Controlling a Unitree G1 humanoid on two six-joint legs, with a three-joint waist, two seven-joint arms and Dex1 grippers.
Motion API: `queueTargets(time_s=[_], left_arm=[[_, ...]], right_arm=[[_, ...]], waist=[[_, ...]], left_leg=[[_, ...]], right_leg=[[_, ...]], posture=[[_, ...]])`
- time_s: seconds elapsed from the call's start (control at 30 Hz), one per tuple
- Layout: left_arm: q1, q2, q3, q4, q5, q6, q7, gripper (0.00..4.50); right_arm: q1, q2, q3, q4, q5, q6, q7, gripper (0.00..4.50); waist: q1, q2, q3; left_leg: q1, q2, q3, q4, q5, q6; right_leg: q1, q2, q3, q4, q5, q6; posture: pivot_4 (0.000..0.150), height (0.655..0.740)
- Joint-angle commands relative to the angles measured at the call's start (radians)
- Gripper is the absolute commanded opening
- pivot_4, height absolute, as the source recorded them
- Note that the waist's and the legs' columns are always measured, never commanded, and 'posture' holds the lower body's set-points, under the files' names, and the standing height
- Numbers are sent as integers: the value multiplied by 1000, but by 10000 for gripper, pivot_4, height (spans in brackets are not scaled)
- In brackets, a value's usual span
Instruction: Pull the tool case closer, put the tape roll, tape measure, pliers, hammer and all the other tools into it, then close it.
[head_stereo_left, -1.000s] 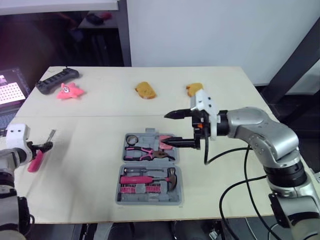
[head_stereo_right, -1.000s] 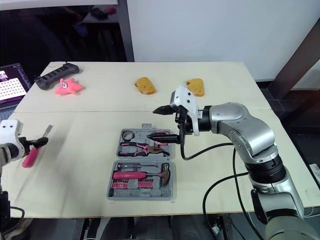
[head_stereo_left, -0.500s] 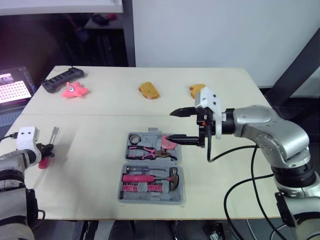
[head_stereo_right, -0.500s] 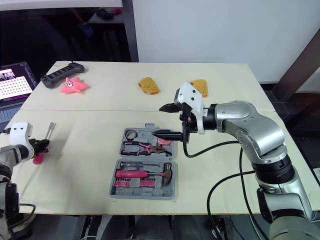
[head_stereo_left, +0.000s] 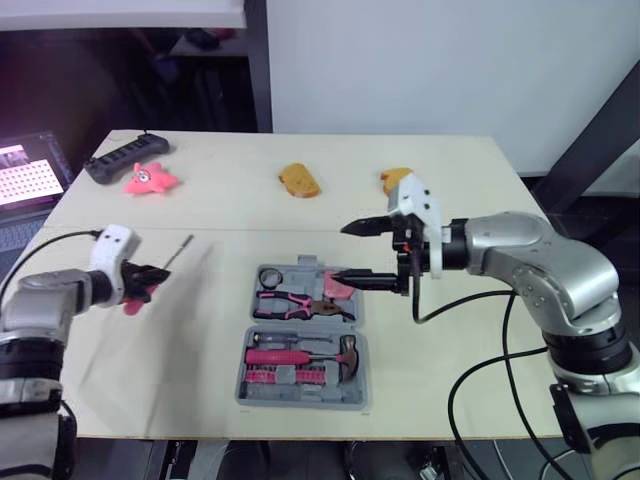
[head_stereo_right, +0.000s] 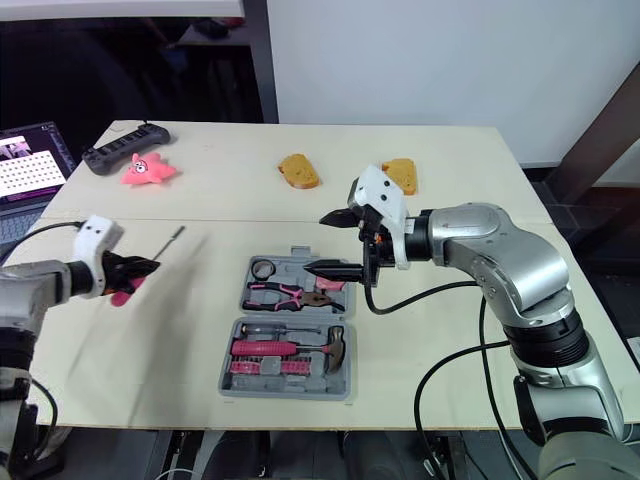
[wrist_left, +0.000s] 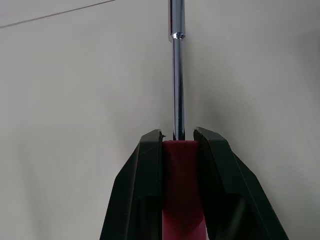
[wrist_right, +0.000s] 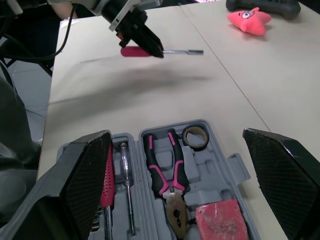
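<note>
Your left gripper (head_stereo_left: 148, 282) is clenched on the pink-handled screwdriver (head_stereo_left: 181, 247), held over the table (head_stereo_left: 190, 385) left of the open tool case (head_stereo_left: 363, 382). Your right gripper (head_stereo_left: 342, 254) hangs released above the case. You seem mid-carry; next, bring the screwdriver over a free slot.

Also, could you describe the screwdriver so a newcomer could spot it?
On the pale table, look left, where the left gripper hangs above the surface. The screwdriver is clamped in it: pink handle, thin metal shaft, unlike the pliers and hammer lying in the grey tool case.
</note>
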Motion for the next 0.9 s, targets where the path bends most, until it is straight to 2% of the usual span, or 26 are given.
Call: queueTargets(time_s=[0.03, 0.17, 0.33, 0.57, 0.63, 0.7, 0.77, 0.9], left_arm=[[10, 7, -21, -138, -11, 93, 19, 4358], [37, -59, -53, -262, -36, 244, 75, 4358], [95, -74, -73, -365, -67, 431, 114, 4358], [142, -107, -31, -405, -92, 498, 203, 4358], [155, -106, -29, -420, -93, 487, 214, 14494], [167, -99, -35, -438, -95, 482, 221, 21420], [174, -93, -41, -453, -100, 478, 221, 30614], [171, -94, -48, -468, -103, 479, 236, 30614]], right_arm=[[-5, -3, -10, -41, 12, -2, -9, 45000], [21, 0, -11, -61, 8, -1, -35, 45000], [45, 22, -28, -76, 8, -4, -89, 45000], [55, 37, -23, -73, 8, -22, -120, 45000], [56, 43, -19, -67, 3, -32, -122, 45000], [56, 47, -13, -58, -8, -46, -122, 45000], [56, 48, -6, -53, -16, -53, -121, 45000], [55, 51, 8, -41, -30, -69, -114, 45000]], waist=[[0, 0, 0], [2, 0, 0], [-2, 0, 0], [0, 0, 0], [0, 0, 0], [1, 0, 0], [1, 0, 0], [1, 0, 0]], left_leg=[[0, 0, 0, 0, 0, 0], [0, 0, 0, 1, 0, 0], [0, 0, -1, 1, 0, 0], [1, 0, -1, 1, 0, 0], [1, 0, -1, 1, 0, 0], [1, 0, -2, 1, 0, 0], [1, 0, -2, 1, 0, 0], [1, 0, -2, 1, 0, 0]], right_leg=[[0, 0, 0, 0, 0, 0], [1, 0, 0, 0, 0, 0], [1, 0, 0, 0, 0, 0], [1, 0, 0, 0, 0, 0], [1, 0, 0, 0, 0, 0], [1, 0, 0, 0, 0, 0], [1, 0, 0, 0, 0, 0], [2, 0, 0, 0, 0, 0]], posture=[[1500, 7150], [1500, 7150], [1500, 7150], [1500, 7150], [1500, 7150], [1500, 7150], [1500, 7150], [1500, 7150]])
